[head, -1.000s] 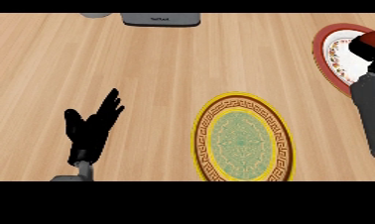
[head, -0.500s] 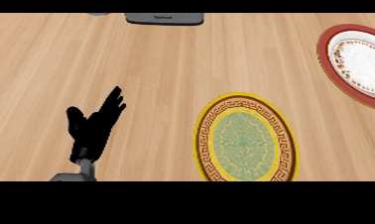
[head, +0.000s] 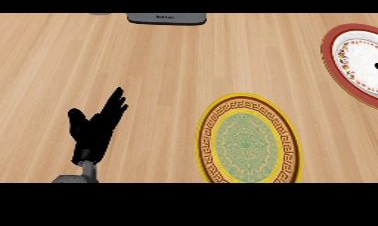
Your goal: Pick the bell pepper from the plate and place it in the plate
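Left hand (head: 96,131) rests open and holds nothing, left of the yellow plate (head: 209,142), which is bare. No bell pepper or right hand shows; red-rimmed plate (head: 330,62) lies up-right. Placing remains.

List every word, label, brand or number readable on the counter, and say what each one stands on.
Grey device at the counter's far edge: a small dark marking on its front, too blurred to read.
Yellow-rimmed plate and red-rimmed plate: ornamental patterns only, no text.
Nothing else carries writing.
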Robot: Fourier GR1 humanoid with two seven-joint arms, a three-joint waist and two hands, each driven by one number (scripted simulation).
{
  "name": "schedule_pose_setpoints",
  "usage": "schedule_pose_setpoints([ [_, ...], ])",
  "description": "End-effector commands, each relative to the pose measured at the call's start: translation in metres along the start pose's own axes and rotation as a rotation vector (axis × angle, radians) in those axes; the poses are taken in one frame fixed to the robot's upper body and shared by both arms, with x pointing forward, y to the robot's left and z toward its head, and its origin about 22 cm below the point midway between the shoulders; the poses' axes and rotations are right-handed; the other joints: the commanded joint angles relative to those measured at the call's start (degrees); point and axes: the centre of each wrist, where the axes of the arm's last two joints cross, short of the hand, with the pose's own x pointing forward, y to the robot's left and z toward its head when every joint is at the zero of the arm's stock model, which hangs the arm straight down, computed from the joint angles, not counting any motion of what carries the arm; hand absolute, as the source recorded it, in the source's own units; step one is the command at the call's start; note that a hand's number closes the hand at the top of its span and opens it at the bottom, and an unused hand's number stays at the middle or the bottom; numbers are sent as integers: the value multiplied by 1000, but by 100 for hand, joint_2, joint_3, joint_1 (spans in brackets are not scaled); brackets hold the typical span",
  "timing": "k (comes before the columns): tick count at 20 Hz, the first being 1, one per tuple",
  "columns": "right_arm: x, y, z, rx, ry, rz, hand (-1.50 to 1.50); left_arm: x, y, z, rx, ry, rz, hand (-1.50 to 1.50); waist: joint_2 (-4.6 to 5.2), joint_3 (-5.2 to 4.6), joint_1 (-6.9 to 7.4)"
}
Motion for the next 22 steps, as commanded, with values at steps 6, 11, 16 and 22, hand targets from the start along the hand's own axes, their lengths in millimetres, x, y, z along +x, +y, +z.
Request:
schedule_pose_setpoints([
  [6, -8, -21, -16, -141, -29, -331, -150, -12, 0, 2, 31, 68, 8, 0, -30, -36, -100],
  [11, -34, -26, -19, -63, -28, -449, -150, -15, -3, 5, 24, 52, -9, 0, -69, -52, -136],
  [16, -76, -35, -14, 85, -47, -513, -150, -28, 17, 7, 43, 70, 5, 0, -124, -74, -272],
  [22, -109, -20, 24, 215, -86, -451, -150, -35, 4, 11, 42, 80, 18, 0, -156, -84, -321],
])
